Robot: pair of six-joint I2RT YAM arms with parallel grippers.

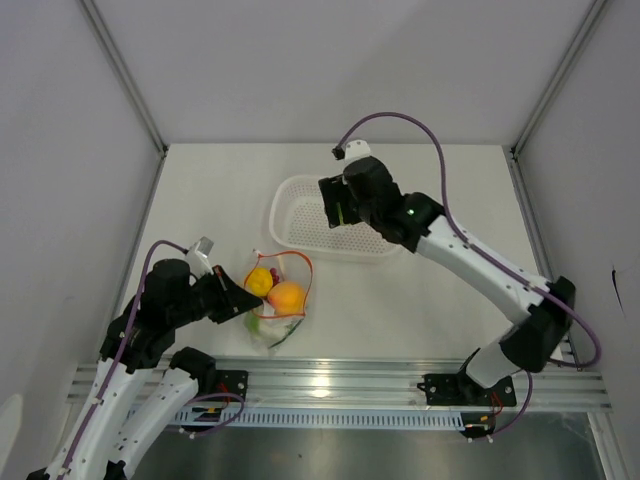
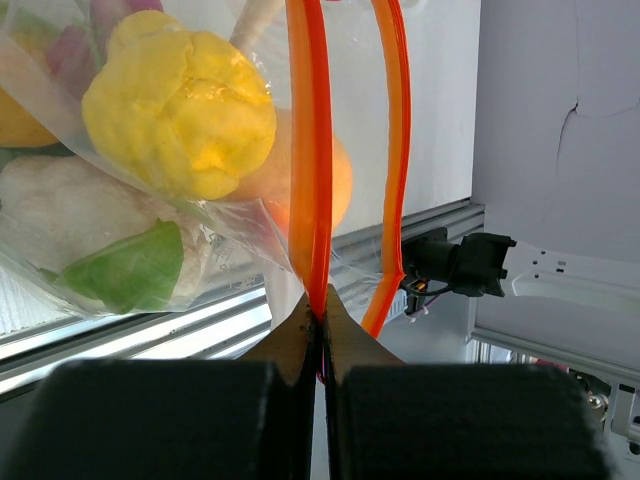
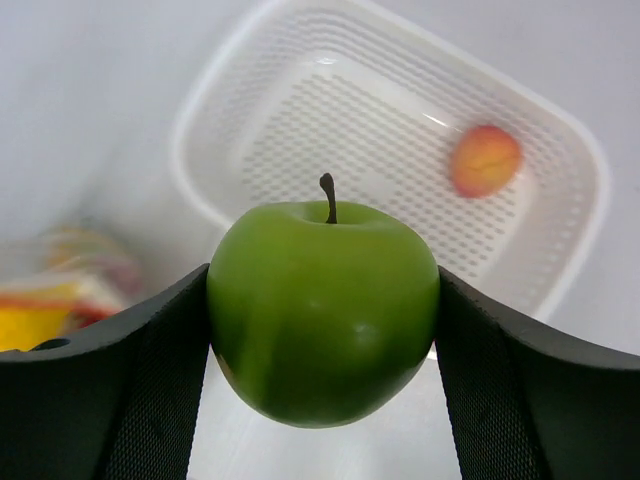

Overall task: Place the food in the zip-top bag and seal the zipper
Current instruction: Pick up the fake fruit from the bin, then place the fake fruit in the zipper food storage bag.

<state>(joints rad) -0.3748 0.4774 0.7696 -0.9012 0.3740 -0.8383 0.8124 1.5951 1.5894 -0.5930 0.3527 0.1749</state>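
While the left gripper (image 1: 235, 297) pinches one side of the zipper (image 2: 310, 150), its jaws pressed tight together on the red-orange strip, we see the zip-top bag (image 1: 278, 300) lying close to the near edge of the tabletop (image 1: 420, 300), toward its left corner. The bag's mouth gapes, the two strips standing apart. Inside it we make out a yellow lemon (image 2: 180, 110), an orange (image 2: 335, 180) and a white cauliflower (image 2: 60, 210) with a green leaf. A purplish-red patch at the top of the left wrist view is something we cannot name for sure.

The white basket (image 1: 285, 215) sits around the middle of the tabletop, nearer the far edge, and a single peach (image 3: 485, 160) lies in it. Above the basket hangs the right gripper (image 3: 322, 290), its jaws spread wide and clamped on the green apple (image 3: 322, 310), stem up.

From above, the right gripper's body covers most of the apple and hides the peach. In the right wrist view the bag is only a blur at the left edge.

Bare tabletop runs between basket and bag, and a broader stretch reaches toward the right edge.
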